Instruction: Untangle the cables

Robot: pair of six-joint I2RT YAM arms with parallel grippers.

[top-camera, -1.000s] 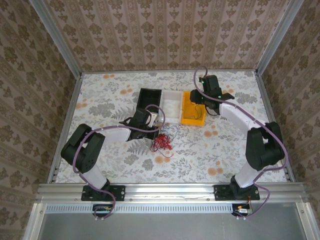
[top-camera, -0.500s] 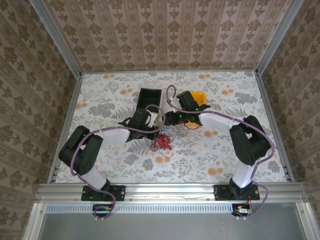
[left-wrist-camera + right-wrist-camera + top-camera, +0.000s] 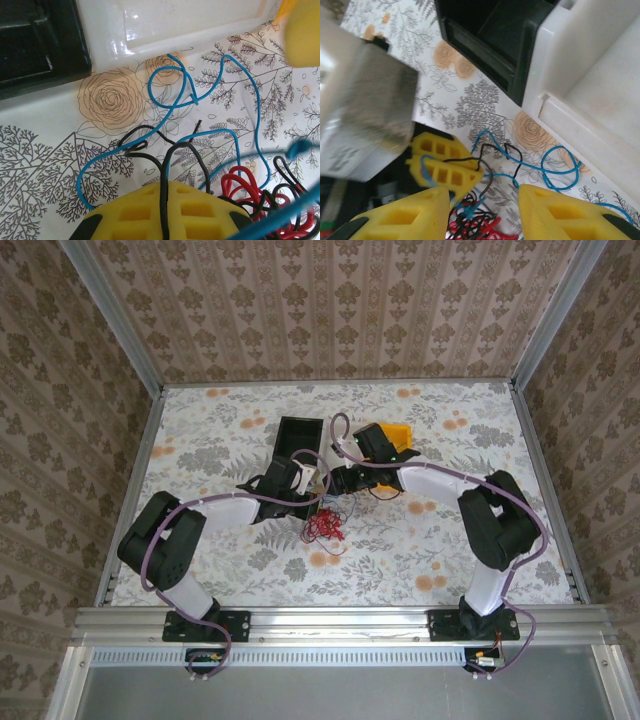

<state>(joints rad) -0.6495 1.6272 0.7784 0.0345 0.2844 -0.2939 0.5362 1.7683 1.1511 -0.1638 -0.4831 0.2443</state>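
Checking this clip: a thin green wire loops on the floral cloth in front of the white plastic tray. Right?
No: that thin looping wire is blue, not green; the left wrist view shows it. It does loop on the floral cloth in front of the white plastic tray.

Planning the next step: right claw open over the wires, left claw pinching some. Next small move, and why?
Probably lower the right claw and close it on the blue wire beside the left claw. The left claw is shut on the wires, the right hangs open, and the blue wire's loop lies clear of the red bundle, so it looks easiest to free.
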